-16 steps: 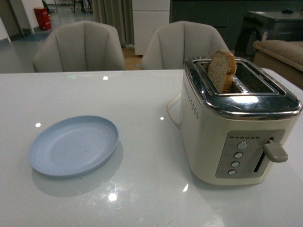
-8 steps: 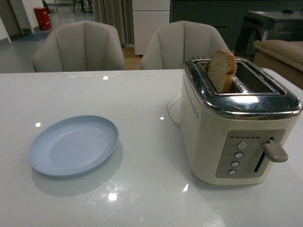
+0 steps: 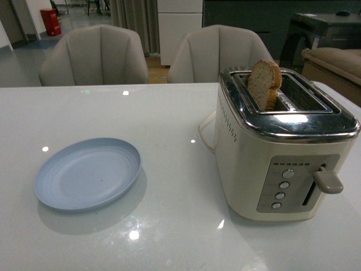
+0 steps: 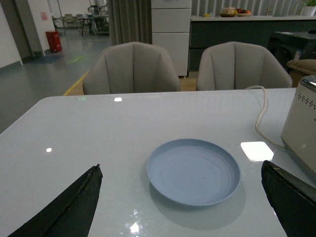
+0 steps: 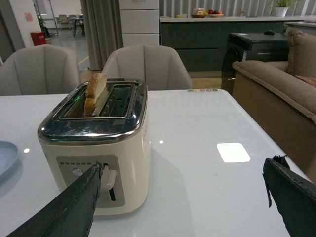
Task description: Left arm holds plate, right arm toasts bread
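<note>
The left arm [image 4: 180, 197] hangs level above the desk [image 3: 169, 113], jaws spread wide and empty, facing the plate [image 3: 87, 174]. The right arm [image 5: 182, 202] faces the toaster [image 3: 285, 144], jaws likewise wide, empty. The bread [image 3: 264, 83] stands in the toaster's left slot.

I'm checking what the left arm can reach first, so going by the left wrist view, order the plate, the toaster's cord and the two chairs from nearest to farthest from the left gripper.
1. The pale blue plate, on the table just ahead of the open left gripper.
2. The toaster cord, farther back, toward the toaster side.
3. The two beige chairs, behind the table's far edge; too close to rank.
</note>
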